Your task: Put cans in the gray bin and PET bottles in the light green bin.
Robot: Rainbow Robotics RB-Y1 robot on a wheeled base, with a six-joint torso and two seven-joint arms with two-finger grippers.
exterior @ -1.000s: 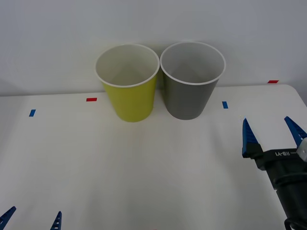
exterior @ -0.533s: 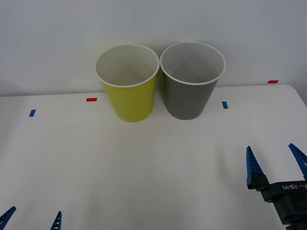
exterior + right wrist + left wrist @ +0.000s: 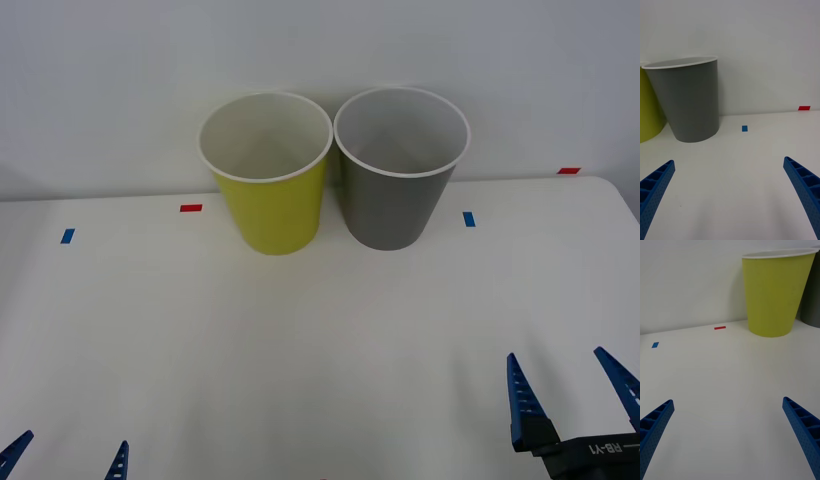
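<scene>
Right gripper point(image 3: 572, 392): low over the near right part of the table point(image 3: 300, 350), blue ribbed fingers spread wide, nothing between them
Left gripper point(image 3: 66, 455): at the near left edge, fingers likewise apart and empty; judged parked
Gray bin point(image 3: 402, 165): ahead of the right gripper and toward its inner side, upright at the table's far edge, mouth open upward, ready to receive cans
Light green bin point(image 3: 266, 170): just beside the gray bin, ahead of the left gripper, upright
Tape marks point(image 3: 469, 218): small blue and red strips on the table near the bins; flat, no hindrance
Obstructions: none lies between either gripper and the bins
Task state: judged near finished or awaiting items
</scene>
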